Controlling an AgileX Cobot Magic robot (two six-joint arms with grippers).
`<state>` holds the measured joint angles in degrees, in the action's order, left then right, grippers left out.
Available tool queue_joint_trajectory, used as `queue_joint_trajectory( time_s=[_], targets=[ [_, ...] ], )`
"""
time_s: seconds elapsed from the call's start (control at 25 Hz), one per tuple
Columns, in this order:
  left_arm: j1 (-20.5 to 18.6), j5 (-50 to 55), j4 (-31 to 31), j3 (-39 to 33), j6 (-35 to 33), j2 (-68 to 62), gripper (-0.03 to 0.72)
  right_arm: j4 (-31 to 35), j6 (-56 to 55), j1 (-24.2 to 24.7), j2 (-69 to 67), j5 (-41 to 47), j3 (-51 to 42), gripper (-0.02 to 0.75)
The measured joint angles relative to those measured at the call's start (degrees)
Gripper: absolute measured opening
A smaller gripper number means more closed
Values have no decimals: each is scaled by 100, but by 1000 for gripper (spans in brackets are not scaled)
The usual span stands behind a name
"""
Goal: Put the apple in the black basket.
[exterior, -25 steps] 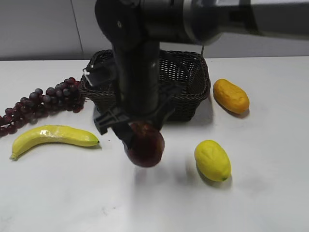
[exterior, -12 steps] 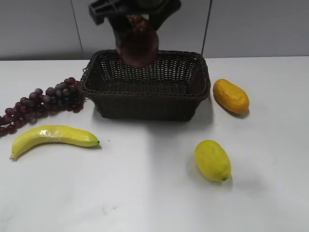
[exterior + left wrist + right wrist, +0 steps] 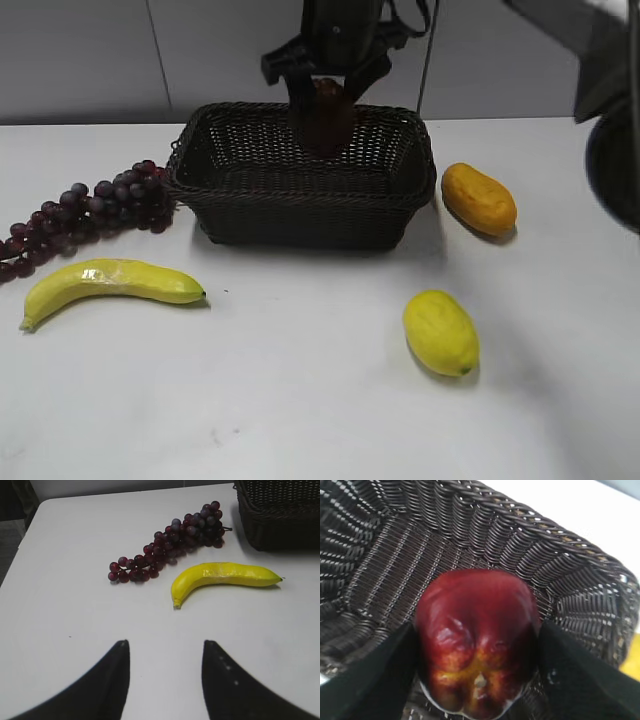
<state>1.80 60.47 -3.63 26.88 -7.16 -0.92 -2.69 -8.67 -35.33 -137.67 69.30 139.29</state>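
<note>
My right gripper is shut on the dark red apple and holds it over the far side of the black basket. In the right wrist view the apple sits between the two black jaws, with the woven basket floor below it. The apple hangs above the basket floor, not resting on it. My left gripper is open and empty over bare table, short of the banana.
A bunch of dark grapes and a yellow banana lie left of the basket. A yellow lemon lies in front right, an orange-yellow oval fruit right of the basket. The wall stands close behind.
My right gripper has carried the apple from the table in front of the basket up and back, and now holds it lower over the basket's far side.
</note>
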Motion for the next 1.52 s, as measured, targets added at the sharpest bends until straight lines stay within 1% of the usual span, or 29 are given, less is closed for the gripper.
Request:
queue_joint_trajectory(
  time_s=[0.24, 0.44, 0.68, 0.72, 0.8, 0.84, 1.32, 1.52],
  targets=[
    [0, 0, 0, 0, 0, 0, 331, 269, 16, 0, -764, -602, 47, 535],
    [0, 0, 0, -5, 0, 0, 314, 269, 16, -5, -1043, -931, 84, 533],
    [0, 0, 0, -5, 0, 0, 309, 269, 28, -5, -1056, -865, 92, 533],
    [0, 0, 0, -5, 0, 0, 309, 269, 43, -5, -1056, -837, 96, 545],
    [0, 0, 0, -5, 0, 0, 308, 269, 54, -5, -1038, -660, 114, 627],
    [0, 0, 0, -5, 0, 0, 307, 269, 56, -5, -1025, -560, 120, 640],
    [0, 0, 0, -5, 0, 0, 306, 269, 77, 17, 3, -15, 170, 603],
    [0, 0, 0, -5, 0, 0, 294, 342, 96, 286, 550, -11, 55, 594]
  ],
)
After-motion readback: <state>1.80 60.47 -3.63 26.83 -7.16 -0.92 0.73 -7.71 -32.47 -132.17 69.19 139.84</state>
